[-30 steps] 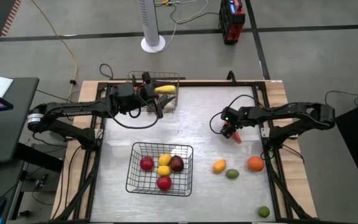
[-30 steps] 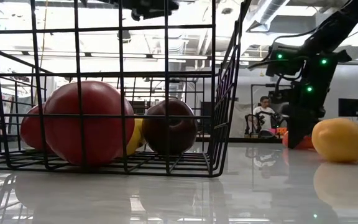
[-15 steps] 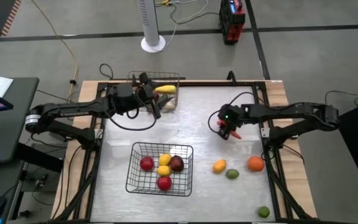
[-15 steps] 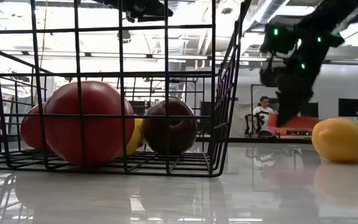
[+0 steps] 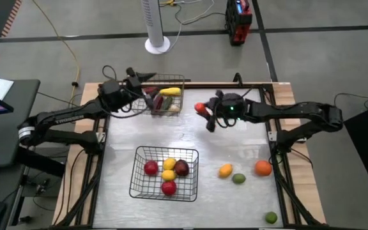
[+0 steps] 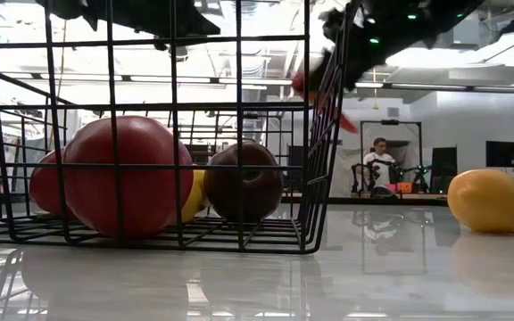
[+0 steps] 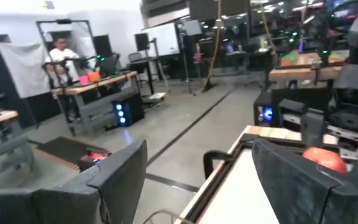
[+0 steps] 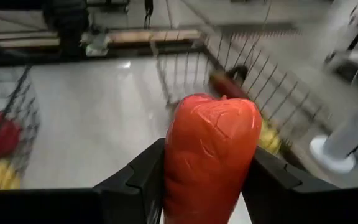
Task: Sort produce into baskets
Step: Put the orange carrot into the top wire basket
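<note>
My right gripper (image 5: pixel 204 115) is shut on a long red pepper (image 8: pixel 209 146), high above the table's far middle; the pepper also shows in the high view (image 5: pixel 200 107). My left gripper (image 7: pixel 197 186) is open and empty, raised beside the far wire basket (image 5: pixel 174 82), at its left (image 5: pixel 144 76). That basket holds a long yellow piece (image 5: pixel 170 92), a dark red one and a green one. The near wire basket (image 5: pixel 140 185) holds round red, yellow and dark red pieces (image 5: pixel 168 188). Several round pieces lie loose on the table at the right (image 5: pixel 225 170). My right gripper pinches the red pepper's two sides (image 8: pixel 176 168) between its two fingers (image 8: pixel 140 180), with the pepper's rounded end sticking out beyond them. The pepper is lifted clear of the table.
Loose on the right half lie an orange-yellow piece (image 5: pixel 225 170), a green one (image 5: pixel 238 178), an orange one (image 5: pixel 262 168) and a green one near the front edge (image 5: pixel 271 217). A wooden frame (image 5: pixel 285 96) runs around the table. A person sits far off in the room (image 6: pixel 380 156).
My right gripper has lifted the red pepper off the table at the right and carried it up, toward the far edge and left, toward the far basket. My left gripper has drawn back from the far basket toward the table's far left, tipping up to level.
</note>
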You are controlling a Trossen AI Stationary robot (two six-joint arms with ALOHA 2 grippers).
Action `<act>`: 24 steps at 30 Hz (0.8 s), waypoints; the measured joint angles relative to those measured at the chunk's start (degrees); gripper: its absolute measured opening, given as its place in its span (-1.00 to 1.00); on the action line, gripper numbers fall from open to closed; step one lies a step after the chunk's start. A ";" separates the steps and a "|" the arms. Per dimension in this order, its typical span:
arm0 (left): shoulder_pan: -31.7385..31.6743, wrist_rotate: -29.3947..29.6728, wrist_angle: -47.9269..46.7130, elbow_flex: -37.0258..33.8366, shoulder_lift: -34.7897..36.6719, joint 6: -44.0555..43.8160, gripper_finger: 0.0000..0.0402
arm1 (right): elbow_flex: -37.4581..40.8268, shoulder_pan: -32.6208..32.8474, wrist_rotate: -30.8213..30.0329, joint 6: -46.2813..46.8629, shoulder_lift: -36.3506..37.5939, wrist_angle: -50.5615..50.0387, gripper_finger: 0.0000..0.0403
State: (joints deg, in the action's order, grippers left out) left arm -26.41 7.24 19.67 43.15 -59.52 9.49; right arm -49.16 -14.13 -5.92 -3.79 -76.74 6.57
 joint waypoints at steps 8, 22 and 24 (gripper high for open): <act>0.00 1.03 -4.27 -0.89 4.43 -1.14 0.39 | -14.06 -3.67 5.65 -7.08 -14.62 7.29 0.00; 0.00 0.61 -6.14 -0.89 4.97 -0.47 0.39 | -36.96 -7.12 8.41 -8.72 -35.27 8.74 0.09; 0.00 0.61 -6.26 -0.89 5.08 0.22 0.39 | -39.26 -7.68 9.65 -8.72 -36.23 6.41 0.20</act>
State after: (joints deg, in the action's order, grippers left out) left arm -26.41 7.86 13.41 42.26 -54.43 9.71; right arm -88.42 -21.81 3.72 -12.51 -112.97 12.98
